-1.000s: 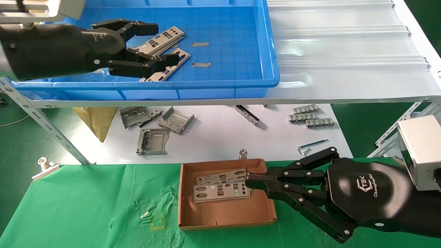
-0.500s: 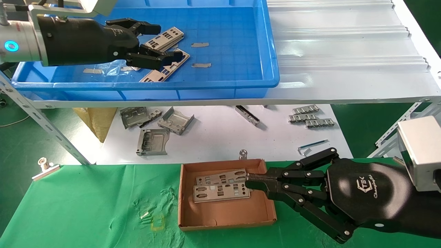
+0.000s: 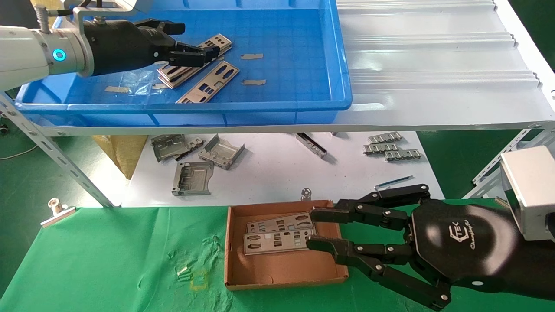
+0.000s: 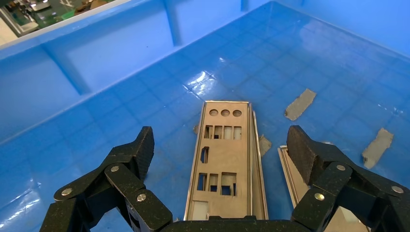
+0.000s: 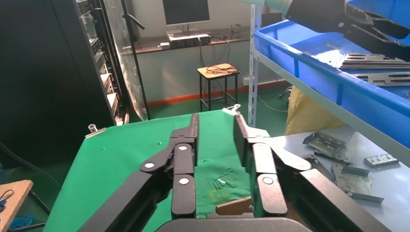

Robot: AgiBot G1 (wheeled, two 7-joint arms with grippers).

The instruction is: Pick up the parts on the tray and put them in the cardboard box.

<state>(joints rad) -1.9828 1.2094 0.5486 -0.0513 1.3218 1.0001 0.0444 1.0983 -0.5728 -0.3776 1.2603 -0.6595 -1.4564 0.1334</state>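
Thin silver punched-metal plates (image 3: 195, 58) lie stacked in your bright-blue grid-floored plastic tray (image 3: 303, 65); your left gripper (image 4: 220, 145) hangs wide open over the top one, straddling its long axis, holding nothing. Your right gripper (image 3: 314, 229) stands open and empty beside two plates (image 3: 279, 234) lying lengthwise in the shallow brown cardboard box (image 3: 286, 268).

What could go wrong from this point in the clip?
1. The left gripper straddles, fingers open, the top plate of a stack in the tray; closing could drag a neighbouring plate or lift two at once.
2. The right gripper is open right at the two plates in the cardboard box; withdrawing carelessly might nudge them or shift the light box.
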